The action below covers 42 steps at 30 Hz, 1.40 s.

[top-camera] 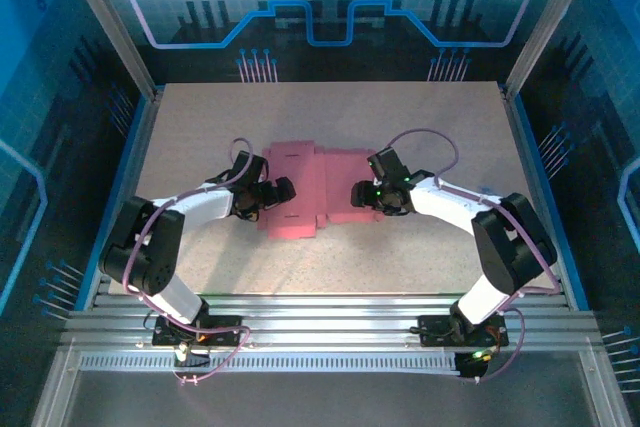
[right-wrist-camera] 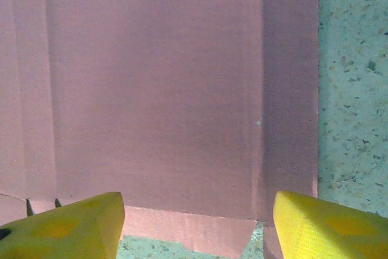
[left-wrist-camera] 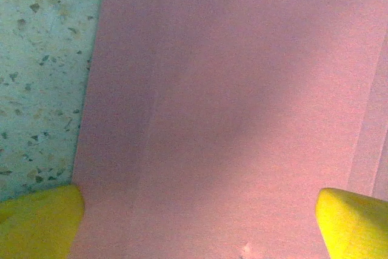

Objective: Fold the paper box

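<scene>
Table (top-camera: 200,127): speckled beige top, metal rails along near edge, blue-lit walls around.

Paper box (top-camera: 320,182): unfolded pink cardboard lying flat at table centre, between the two grippers. Creased panels, stepped flaps along near edge, one panel sticking out at far left corner.

Left arm (top-camera: 190,209): reaching in from left, wrist over left part of cardboard.
Right arm (top-camera: 455,207): reaching in from right, mirrored, wrist over right part.

Left gripper (top-camera: 280,190): low over box's left panel, jaws spread wide, nothing clamped between them. Left wrist view: paper box (left-wrist-camera: 230,101) across most of frame, its left edge running down beside bare table (left-wrist-camera: 42,59), faint crease at far right. Yellow fingers (left-wrist-camera: 39,222) at bottom corners, far apart.

Right gripper (top-camera: 362,194): low over box's right panel, partly open, holding nothing. Right wrist view: paper box (right-wrist-camera: 157,89) with vertical creases, right edge next to bare table (right-wrist-camera: 354,89), narrow flap jutting along near edge. Yellow fingers (right-wrist-camera: 66,225) well apart at bottom corners, two small dark slots just beside the left one.

Contact between fingertips and cardboard: cannot tell.
</scene>
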### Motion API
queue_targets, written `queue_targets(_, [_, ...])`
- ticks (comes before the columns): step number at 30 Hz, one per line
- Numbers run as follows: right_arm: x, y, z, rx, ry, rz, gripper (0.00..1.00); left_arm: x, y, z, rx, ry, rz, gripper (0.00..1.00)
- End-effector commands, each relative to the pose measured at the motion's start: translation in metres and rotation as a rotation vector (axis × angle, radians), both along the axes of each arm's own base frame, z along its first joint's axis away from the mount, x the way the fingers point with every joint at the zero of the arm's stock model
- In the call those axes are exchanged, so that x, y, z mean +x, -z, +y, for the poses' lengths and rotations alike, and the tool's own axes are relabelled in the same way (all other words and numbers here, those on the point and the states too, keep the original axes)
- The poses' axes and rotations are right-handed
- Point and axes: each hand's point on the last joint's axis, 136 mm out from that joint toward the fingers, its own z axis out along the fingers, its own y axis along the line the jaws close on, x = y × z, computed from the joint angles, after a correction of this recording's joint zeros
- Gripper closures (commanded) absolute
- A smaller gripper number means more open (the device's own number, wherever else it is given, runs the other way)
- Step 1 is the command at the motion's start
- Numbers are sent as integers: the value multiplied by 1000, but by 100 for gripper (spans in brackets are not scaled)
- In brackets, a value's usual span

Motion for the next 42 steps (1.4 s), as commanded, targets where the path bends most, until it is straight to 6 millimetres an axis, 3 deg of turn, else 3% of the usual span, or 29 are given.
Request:
queue_targets(1, [-8,17,-6,-42,6,46,32,-18,10,8,55,10,71,1])
queue_targets(11, [-11,29,-5,-44,3,70,31,-6,-16,8,70,44,11,1])
queue_targets(20, [-10,38,6,-5,-25,87,29,-2,2,6,40,49,46,1])
queue_targets(30, [-9,28,37,159,-112,60,29,-7,24,0,-4,40,90,1])
queue_targets(37, [-5,20,42,203,-116,37,29,-13,26,-1,-15,43,96,1])
queue_targets(42, [-6,16,49,239,-142,32,25,-7,15,-21,-158,74,58,1])
